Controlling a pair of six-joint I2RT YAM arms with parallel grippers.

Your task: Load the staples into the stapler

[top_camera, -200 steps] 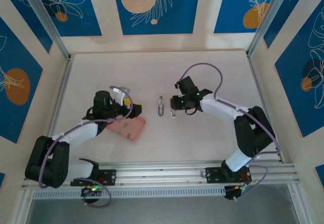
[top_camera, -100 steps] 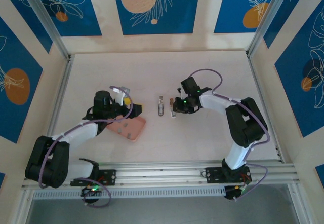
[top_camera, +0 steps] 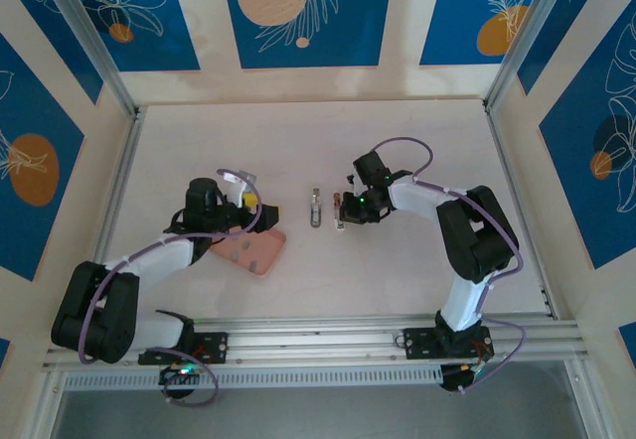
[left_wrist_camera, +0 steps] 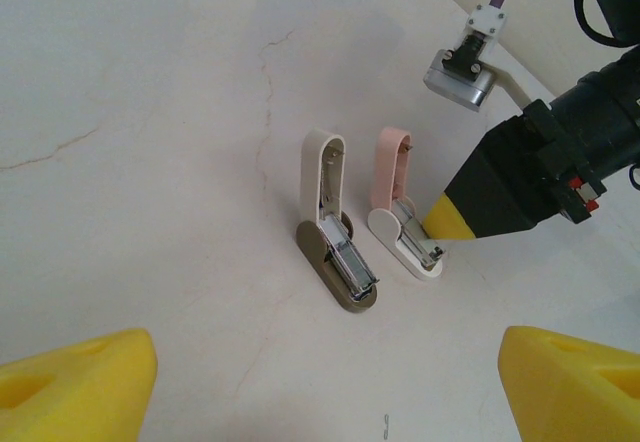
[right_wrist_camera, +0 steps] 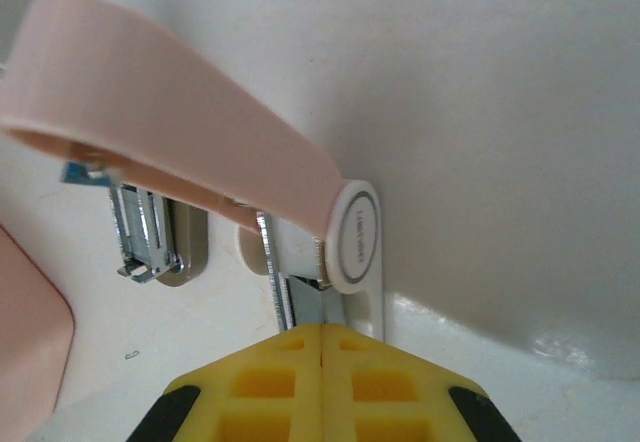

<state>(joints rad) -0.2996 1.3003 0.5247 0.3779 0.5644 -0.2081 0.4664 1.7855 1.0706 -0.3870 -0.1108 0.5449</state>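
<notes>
Right claw pinched shut at pink stapler base, left claw wide open, empty, hinge-cap lettering unreadable

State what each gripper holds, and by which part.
Left gripper: open, nothing. Right gripper: shut at the pink stapler, white base end; a grip cannot be told.

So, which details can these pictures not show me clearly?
Any staples on the pink tray: top view, too small.
Tiny dark speck: left wrist view, too small to call a staple.
Anything pinched by the right gripper: right wrist view, its shut fingers hide it.
</notes>
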